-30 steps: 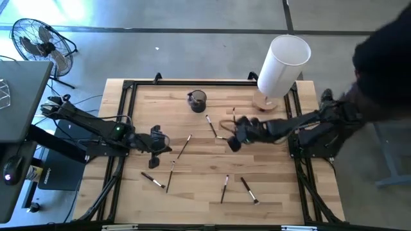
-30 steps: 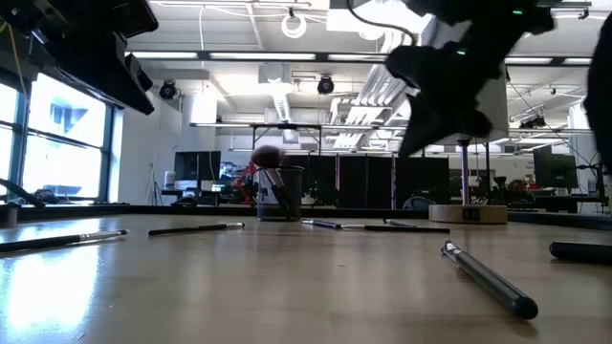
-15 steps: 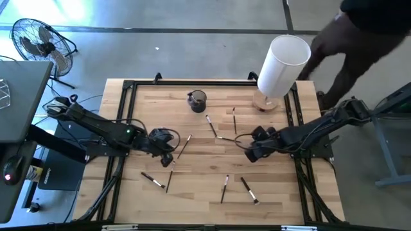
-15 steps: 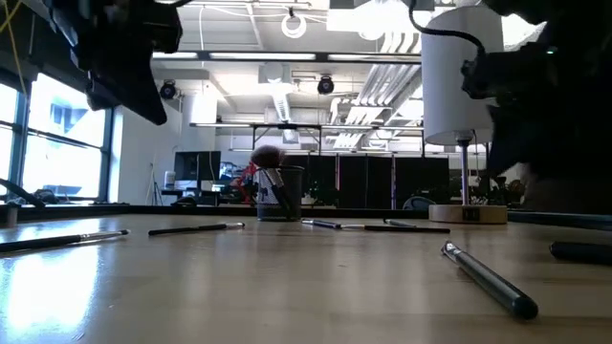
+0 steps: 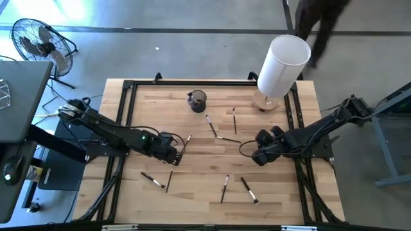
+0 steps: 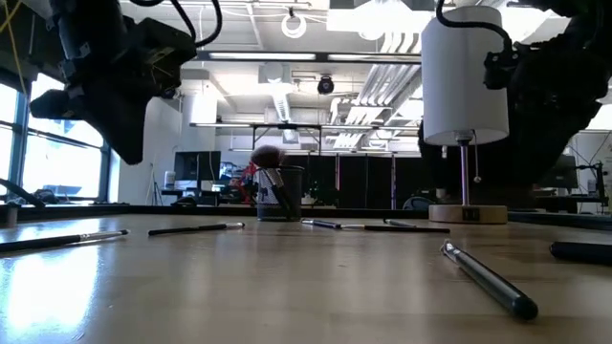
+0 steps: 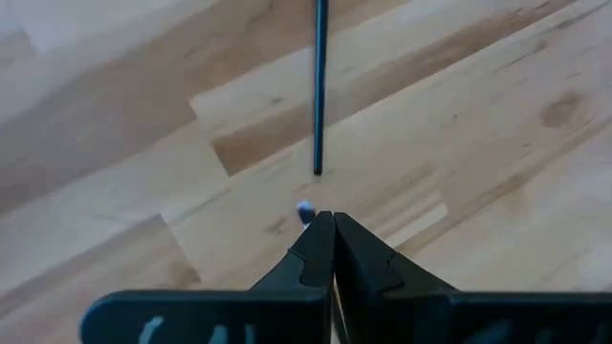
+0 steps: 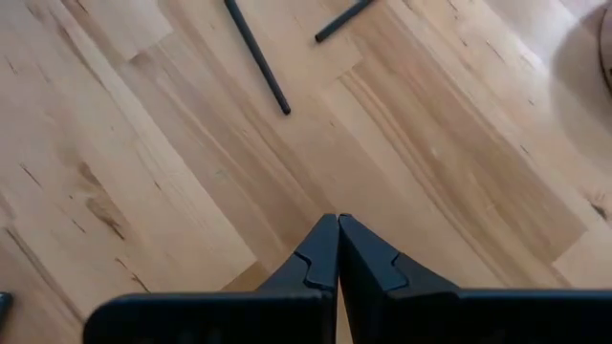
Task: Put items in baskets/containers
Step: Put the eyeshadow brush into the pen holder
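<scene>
Brushes [image 5: 210, 125] lie scattered over the wooden table [image 5: 289, 199] — the mesh cup [image 5: 198, 101] stands near its far edge. Left gripper [image 5: 174, 153] and right gripper [image 5: 259, 154] hover above the boards, fingers pressed together, holding nothing.

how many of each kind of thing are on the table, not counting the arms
black mesh cup: 1
reddish-headed brush in it: 1
loose makeup brushes: 8
tall white cylinder: 1
total: 11
</scene>
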